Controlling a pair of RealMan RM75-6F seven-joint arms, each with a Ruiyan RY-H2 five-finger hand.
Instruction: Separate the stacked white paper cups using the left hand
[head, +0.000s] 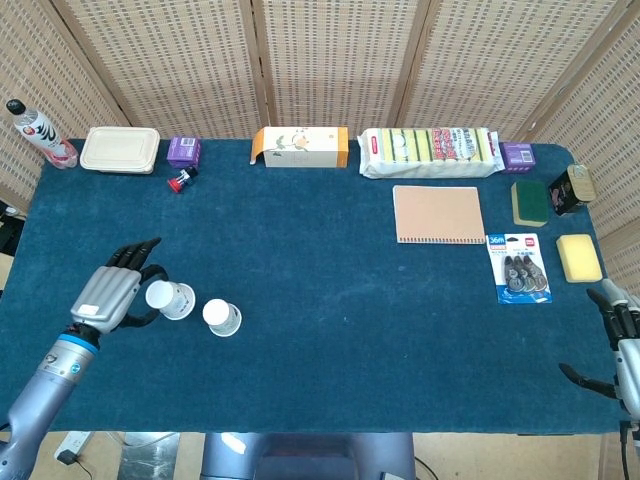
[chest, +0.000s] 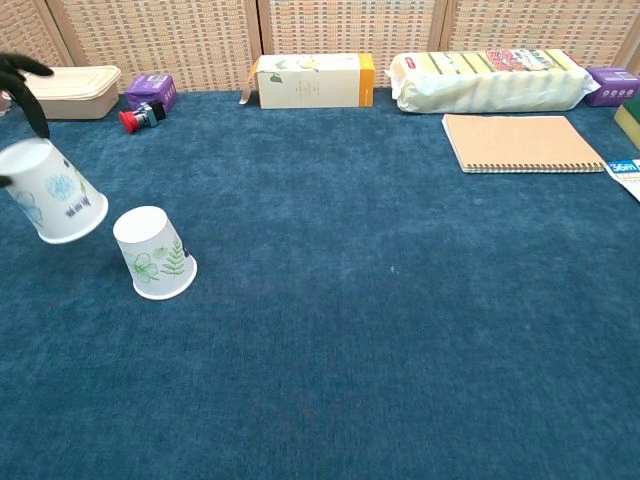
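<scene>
Two white paper cups with printed leaf patterns are seen apart from each other near the left front of the dark blue cloth-covered table (head: 330, 300). One upturned white paper cup with a green leaf print (chest: 154, 253) is set mouth-down on the cloth. The other white paper cup, with a blue print (chest: 51, 190), is grasped by the left hand (head: 108, 297), tilted with its mouth angled down and to the right, just beside the standing cup but not touching it. In the chest view only dark fingertips (chest: 24, 72) of that hand are visible at the frame's edge. The right hand (head: 618, 340) is seen at the lower right edge of the head view; it is open and holds nothing. A tan spiral-bound notebook (head: 438, 214) is laid well apart, toward the far right.
</scene>
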